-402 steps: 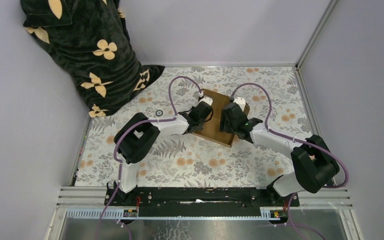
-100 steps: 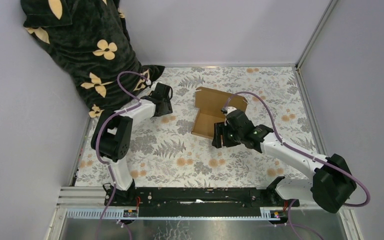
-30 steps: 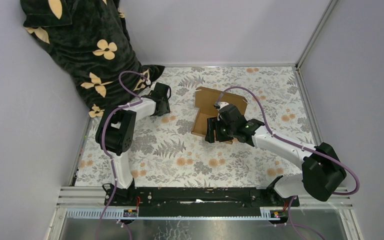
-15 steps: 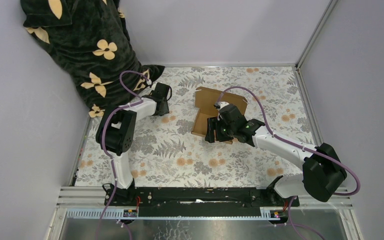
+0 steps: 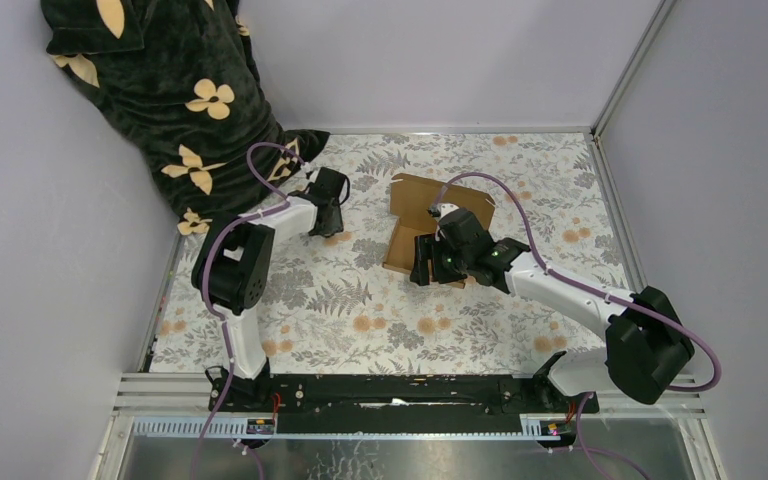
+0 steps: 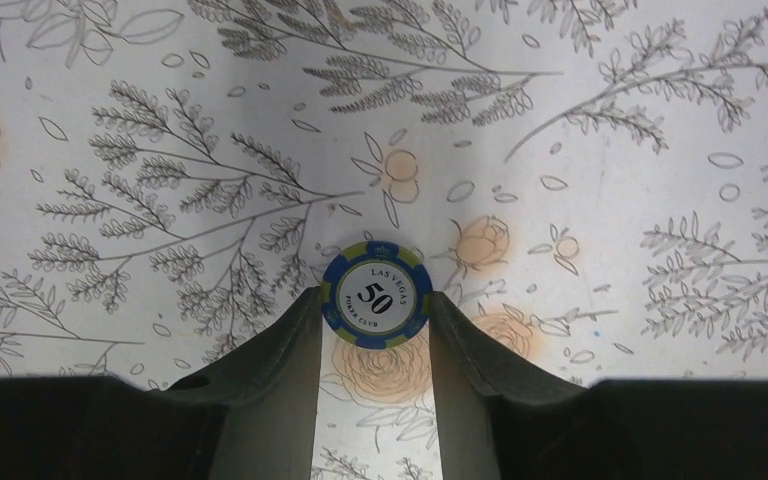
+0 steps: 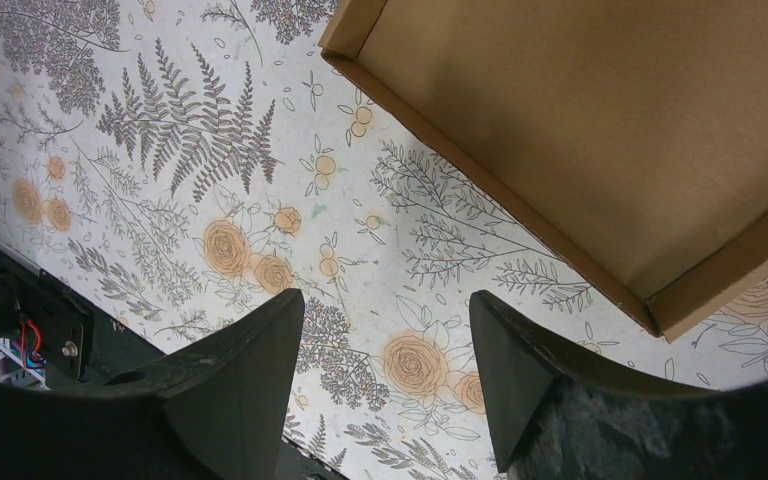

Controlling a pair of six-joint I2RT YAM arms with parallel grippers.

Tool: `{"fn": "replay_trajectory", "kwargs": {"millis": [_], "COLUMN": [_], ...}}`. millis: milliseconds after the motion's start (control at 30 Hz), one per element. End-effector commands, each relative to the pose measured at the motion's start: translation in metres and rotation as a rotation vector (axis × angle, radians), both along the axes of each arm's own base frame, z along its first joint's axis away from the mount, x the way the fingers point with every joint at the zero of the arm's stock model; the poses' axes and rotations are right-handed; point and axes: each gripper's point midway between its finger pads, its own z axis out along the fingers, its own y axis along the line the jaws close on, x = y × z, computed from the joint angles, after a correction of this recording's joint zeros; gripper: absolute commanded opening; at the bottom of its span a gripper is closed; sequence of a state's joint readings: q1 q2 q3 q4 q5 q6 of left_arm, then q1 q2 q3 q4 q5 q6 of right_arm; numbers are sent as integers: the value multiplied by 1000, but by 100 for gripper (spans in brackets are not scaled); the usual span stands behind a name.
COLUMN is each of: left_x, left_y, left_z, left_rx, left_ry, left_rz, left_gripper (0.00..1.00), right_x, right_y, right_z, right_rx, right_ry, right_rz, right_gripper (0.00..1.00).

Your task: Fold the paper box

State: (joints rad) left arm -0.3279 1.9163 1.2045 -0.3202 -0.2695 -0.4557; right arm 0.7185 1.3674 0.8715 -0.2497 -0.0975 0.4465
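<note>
Left wrist alone reveals the left gripper [image 6: 374, 300] apparently clamping a poker chip [image 6: 376, 294]; right gripper [image 7: 385, 305] gapes beside the paper box [image 7: 580, 130].

You have a plain brown box [image 7: 560, 120] on a white tablecloth [image 5: 360, 320] printed with grey ferns and orange roses. At the far left, the cloth [image 5: 160, 90] is black with cream flowers. Your chip [image 6: 376, 296] is blue and yellow-green, white in the centre.
</note>
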Motion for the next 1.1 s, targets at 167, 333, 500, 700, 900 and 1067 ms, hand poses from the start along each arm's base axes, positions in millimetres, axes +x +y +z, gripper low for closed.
{"fn": "replay_trajectory", "kwargs": {"millis": [167, 333, 500, 700, 900, 1067], "left_x": [-10, -15, -18, -6, 25, 37], "left_y": [-23, -32, -40, -56, -92, -114], "left_z": [24, 36, 45, 46, 59, 61], "left_rx": [-2, 6, 8, -12, -71, -52], "left_ry": [-27, -50, -64, -82, -135, -128], "left_rz": [-49, -63, -75, -109, -187, -237], "left_gripper": [37, 38, 38, 44, 55, 57], "right_x": [2, 3, 5, 13, 40, 71], "right_y": [1, -5, -15, -30, -36, -45], "right_z": [23, 38, 45, 38, 16, -16], "right_rx": [37, 36, 7, -73, -101, -188], "right_ry": [-65, -106, -140, -169, -153, -108], "right_rz": [-4, -19, -46, -81, -144, -202], "right_gripper": [69, 70, 71, 73, 75, 75]}}
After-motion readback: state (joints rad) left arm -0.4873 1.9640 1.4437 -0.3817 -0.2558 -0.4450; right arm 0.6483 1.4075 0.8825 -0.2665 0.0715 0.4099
